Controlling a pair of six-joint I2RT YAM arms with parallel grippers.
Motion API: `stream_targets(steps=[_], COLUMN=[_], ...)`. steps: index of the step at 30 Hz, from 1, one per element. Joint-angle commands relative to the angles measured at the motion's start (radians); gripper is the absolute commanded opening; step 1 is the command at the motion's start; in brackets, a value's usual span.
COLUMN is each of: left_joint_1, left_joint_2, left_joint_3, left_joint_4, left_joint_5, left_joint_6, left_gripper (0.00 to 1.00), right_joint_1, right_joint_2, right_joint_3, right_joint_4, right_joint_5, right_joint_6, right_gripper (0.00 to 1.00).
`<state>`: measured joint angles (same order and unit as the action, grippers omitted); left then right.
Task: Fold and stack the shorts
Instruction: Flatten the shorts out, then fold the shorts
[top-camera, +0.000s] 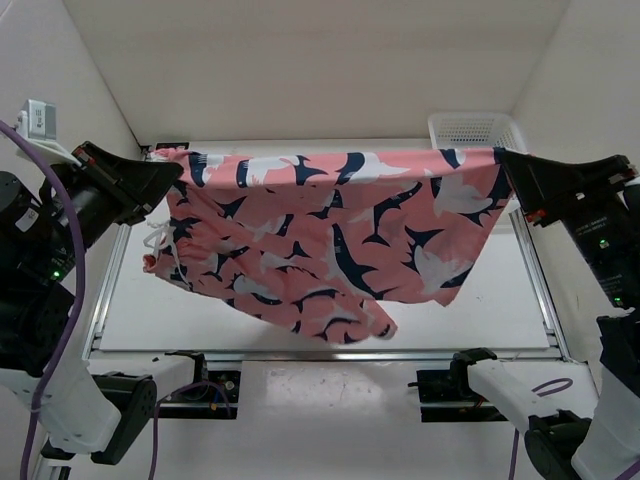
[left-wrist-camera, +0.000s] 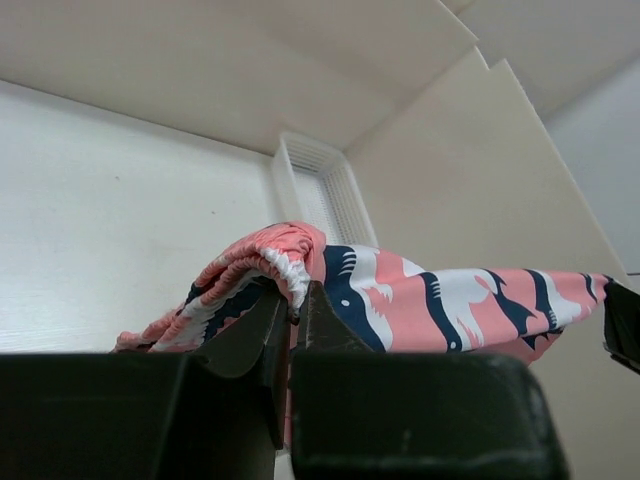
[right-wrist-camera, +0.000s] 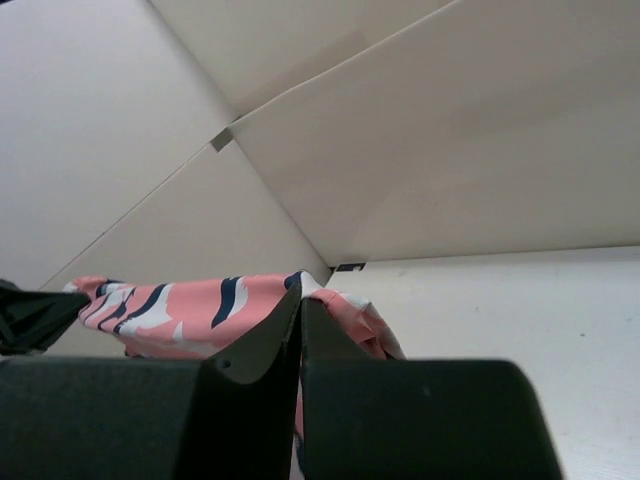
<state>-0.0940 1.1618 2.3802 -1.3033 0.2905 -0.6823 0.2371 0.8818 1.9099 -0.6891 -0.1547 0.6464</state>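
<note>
Standing here, I see the soft coral-pink shorts printed with white and dark navy blotches (top-camera: 320, 235) held up in the air above the white table (top-camera: 480, 310) - stretched wide between the two arms like washing on a line. The left black two-finger gripper (top-camera: 170, 178) sits out at about 9 o'clock, its jaws pinched tight on the fabric; from the left wrist camera the gathered elastic edge of the shorts is bunched up right at the fingertips (left-wrist-camera: 310, 305). The right black gripper (top-camera: 505, 165) is over at about 3 o'clock, jaws likewise clamped on the opposite top corner of the cloth, with almost no gap showing between the fingers (right-wrist-camera: 318, 320) in its own wrist view. The upper edge of the shorts runs nearly straight and taut from one gripper to the other, while the rest hangs down loose toward 6 o'clock, the lowest fold drooping just right of centre. A thin white drawstring (top-camera: 155, 235) dangles at the left side of the cloth. Behind the right end of the shorts, at about 1 o'clock, the white plastic mesh basket (top-camera: 478, 130) stands at the far corner of the table, its near side partly covered by the fabric.
</note>
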Motion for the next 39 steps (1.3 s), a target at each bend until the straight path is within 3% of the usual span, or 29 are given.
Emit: stream_targets(steps=[1,8,9,14,19,26,30,34,39], left_joint_1=[0.008,0.008,0.008,0.008,0.039,0.128,0.14,0.14,0.171], left_joint_2=[0.029,0.038,0.059,0.251,0.589,1.01,1.121,1.144,1.135], left_joint_3=[-0.024,-0.344,-0.433,-0.539,-0.458,-0.063,0.049,0.048,0.028], left_joint_4=[0.048,0.223,0.252,0.351,0.417,0.427,0.427,0.427,0.427], left_joint_5=[0.032,0.003,0.002,-0.03,-0.08,0.051,0.073,0.094,0.13], left_joint_6=[-0.025,-0.059,-0.069,-0.059,-0.025,-0.014,-0.028,-0.002,0.05], left_gripper=[0.1,0.1,0.1,0.1,0.1,0.1,0.1,0.1,0.1], right_joint_1=[-0.009,-0.009,-0.009,-0.009,-0.018,-0.036,-0.045,-0.045,0.073], right_joint_2=[0.091,0.311,0.38,0.632,0.963,1.344,1.407,1.37,1.111], right_joint_3=[0.049,0.069,0.069,0.058,0.151,0.46,0.525,0.471,0.122], right_joint_4=[-0.021,0.032,0.045,0.098,0.146,0.106,0.106,0.106,0.16], right_joint_5=[0.153,0.233,0.233,0.257,0.248,0.201,0.146,0.08,0.069], right_joint_6=[-0.033,-0.125,-0.137,-0.182,-0.209,-0.218,-0.241,-0.241,-0.269], right_gripper=[0.0,0.0,0.0,0.0,0.0,0.0,0.0,0.0,0.0])
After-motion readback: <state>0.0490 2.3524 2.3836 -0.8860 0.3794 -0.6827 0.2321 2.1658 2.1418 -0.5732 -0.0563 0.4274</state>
